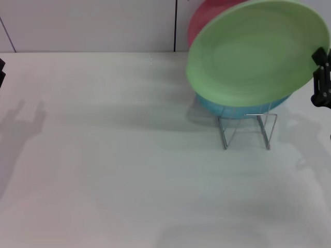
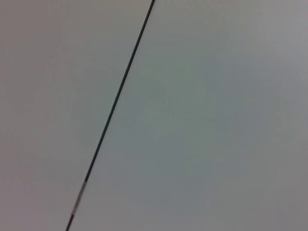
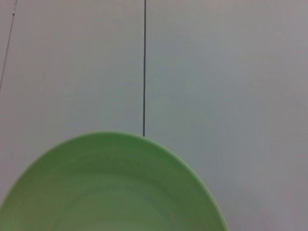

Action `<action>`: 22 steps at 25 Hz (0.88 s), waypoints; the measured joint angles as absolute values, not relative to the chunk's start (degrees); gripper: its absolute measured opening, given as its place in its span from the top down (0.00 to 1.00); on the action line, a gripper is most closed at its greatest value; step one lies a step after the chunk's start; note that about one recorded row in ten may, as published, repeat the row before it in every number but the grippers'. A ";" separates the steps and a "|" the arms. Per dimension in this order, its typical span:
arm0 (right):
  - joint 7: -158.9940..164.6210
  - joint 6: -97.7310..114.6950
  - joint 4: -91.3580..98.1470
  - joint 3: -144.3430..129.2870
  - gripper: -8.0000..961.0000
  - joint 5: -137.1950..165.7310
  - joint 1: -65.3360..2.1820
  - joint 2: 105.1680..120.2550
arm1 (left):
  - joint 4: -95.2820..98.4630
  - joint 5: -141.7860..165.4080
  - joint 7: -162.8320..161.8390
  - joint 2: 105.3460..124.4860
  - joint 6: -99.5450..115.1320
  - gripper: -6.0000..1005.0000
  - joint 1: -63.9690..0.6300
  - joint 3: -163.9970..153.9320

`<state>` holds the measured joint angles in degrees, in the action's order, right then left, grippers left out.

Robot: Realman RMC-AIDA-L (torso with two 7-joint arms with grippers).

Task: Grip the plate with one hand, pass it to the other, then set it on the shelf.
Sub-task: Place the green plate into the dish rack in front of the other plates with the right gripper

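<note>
The large light-green plate (image 1: pixel 256 51) hangs tilted in the air at the back right, just above the silver wire shelf (image 1: pixel 247 129). My right gripper (image 1: pixel 319 77) holds the plate by its right rim. The plate also fills the lower part of the right wrist view (image 3: pixel 110 187). Only a dark sliver of my left gripper (image 1: pixel 1 70) shows at the far left edge, away from the plate. The left wrist view shows only a wall panel with a seam.
A turquoise-blue plate (image 1: pixel 235 109) stands in the shelf under the green plate. A red plate (image 1: pixel 204 20) stands behind them against the wall. The white table (image 1: pixel 119 170) spreads to the left and front.
</note>
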<state>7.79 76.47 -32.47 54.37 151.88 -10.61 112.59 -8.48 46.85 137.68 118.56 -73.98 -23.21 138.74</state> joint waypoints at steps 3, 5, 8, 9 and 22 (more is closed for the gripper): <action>9.07 77.57 -31.00 54.39 0.97 151.88 -10.88 112.34 | -8.87 46.79 137.65 118.54 -73.84 0.47 -23.19 138.80; 10.26 78.60 -29.69 54.40 0.97 151.91 -11.30 112.10 | -9.95 46.77 137.51 118.56 -73.47 0.47 -22.85 138.70; 11.04 79.99 -27.55 54.41 0.97 151.95 -11.98 112.03 | -10.21 46.76 137.36 118.65 -73.50 0.47 -22.74 138.70; 11.17 80.41 -26.83 54.41 0.97 151.96 -12.28 112.07 | -10.21 46.76 137.36 118.65 -73.50 0.47 -22.74 138.70; 14.21 86.11 -15.65 54.42 0.97 151.97 -17.27 113.84 | -10.38 47.18 134.09 118.62 -75.35 0.47 -22.01 138.69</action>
